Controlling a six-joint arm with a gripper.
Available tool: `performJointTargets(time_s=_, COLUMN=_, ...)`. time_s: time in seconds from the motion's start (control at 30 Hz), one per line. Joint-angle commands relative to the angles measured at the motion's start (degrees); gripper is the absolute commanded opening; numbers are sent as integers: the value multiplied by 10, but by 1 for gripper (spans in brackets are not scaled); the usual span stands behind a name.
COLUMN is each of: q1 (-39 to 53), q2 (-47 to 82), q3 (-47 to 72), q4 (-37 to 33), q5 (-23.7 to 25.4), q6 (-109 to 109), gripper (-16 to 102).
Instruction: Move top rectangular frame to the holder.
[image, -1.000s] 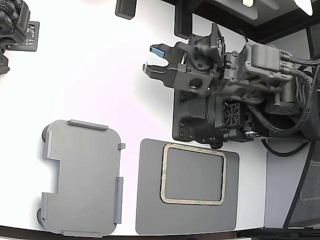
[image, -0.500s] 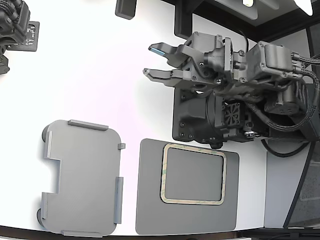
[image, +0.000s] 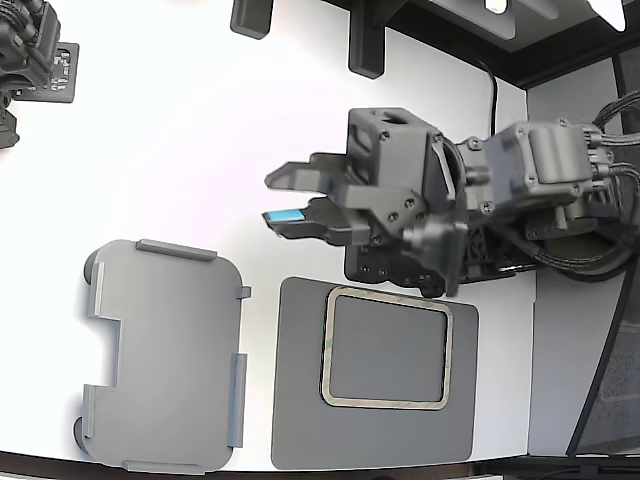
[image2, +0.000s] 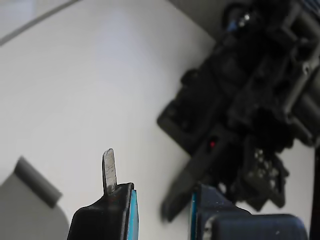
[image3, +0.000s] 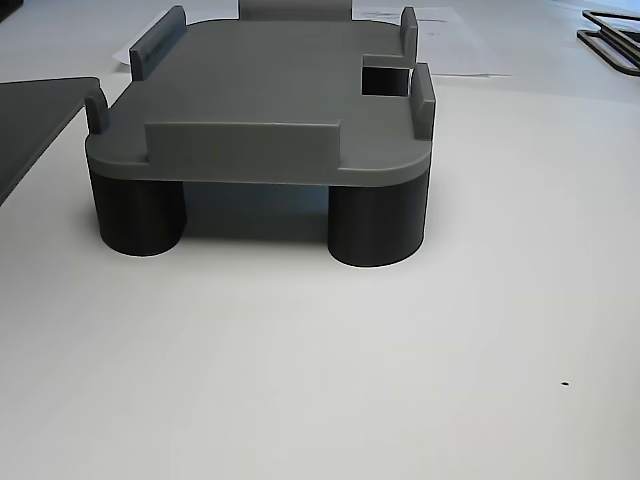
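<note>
The tan-beige rectangular frame (image: 385, 404) lies flat on a dark grey mat (image: 300, 400) at the bottom centre of the exterior view. The light grey holder (image: 165, 350) stands to the mat's left with nothing on it. It also shows in the other view (image3: 260, 100) on dark round feet. My gripper (image: 272, 198) hovers above the table beyond the mat's far left corner. It is open and empty, with one blue-padded finger (image: 290, 216) showing. In the wrist view my gripper (image2: 162, 215) is open over white table, with a corner of the holder (image2: 30, 200) showing.
My arm's black base block (image: 400, 265) stands just behind the mat. A second black arm (image: 30, 50) sits at the exterior view's top left and shows blurred in the wrist view (image2: 250, 100). Two black posts (image: 367, 50) stand at the back. The table ends near the mat's front.
My gripper has turned over and swung down and to the left in the exterior view, nearer the mat and holder. The blue-padded finger is now the lower one. Frame and holder have not moved.
</note>
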Motion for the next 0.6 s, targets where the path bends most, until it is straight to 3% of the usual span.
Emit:
performJointTargets(time_s=0.0, q1=75, q2=15, q3=-33, q4=3, q5=16, q6=-64, gripper=20)
performJointTargets(time_s=0.07, q1=127, q2=0, q3=-46, q4=7, q5=56, q6=-73, gripper=14)
performJointTargets(time_s=0.13, q1=168, q2=-23, q3=-58, q4=19, q5=81, q6=-99, gripper=30)
performJointTargets(time_s=0.23, q1=227, q2=-41, q3=-48, q4=-3, q5=118, q6=-164, gripper=44)
performJointTargets(time_s=0.4, q1=331, q2=-83, q3=-62, q4=-1, q5=178, q6=-269, gripper=25)
performJointTargets(time_s=0.47, q1=381, q2=-127, q3=-99, q4=53, q5=221, q6=-322, gripper=36)
performJointTargets(time_s=0.57, q1=427, q2=-172, q3=-131, q4=94, q5=250, q6=-367, gripper=37)
